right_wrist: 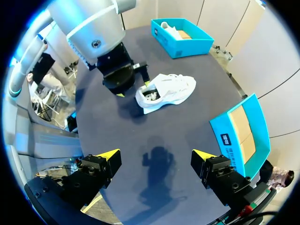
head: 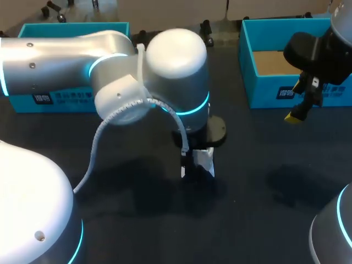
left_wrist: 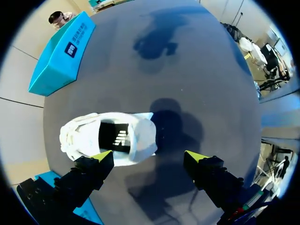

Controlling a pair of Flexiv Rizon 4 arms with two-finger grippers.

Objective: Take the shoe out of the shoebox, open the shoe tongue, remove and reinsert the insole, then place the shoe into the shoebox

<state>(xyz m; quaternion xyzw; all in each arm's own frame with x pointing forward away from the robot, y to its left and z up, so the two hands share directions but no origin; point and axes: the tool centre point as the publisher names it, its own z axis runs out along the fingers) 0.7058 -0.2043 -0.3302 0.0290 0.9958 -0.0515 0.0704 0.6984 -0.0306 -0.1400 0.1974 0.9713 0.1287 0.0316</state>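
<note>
Shoebox, teal (head: 71, 102): at the far left edge of the table (head: 264, 165).

Left gripper (left_wrist: 150, 157): over the table's middle, pointing down, jaws spread wide and pinching nothing.

Shoe, white (left_wrist: 110, 138): on the table's middle, opening upward. Its side lies just beside one yellow fingertip (left_wrist: 102, 155); contact cannot be told. One end reaches ahead of the gap between the jaws, the rest lies outside them.

Second shoebox, teal (head: 275, 93): at the far right edge, open, brown floor showing.

Right gripper (right_wrist: 156, 154): raised beside the second shoebox, jaws spread and empty, with the shoe well apart ahead.
</note>
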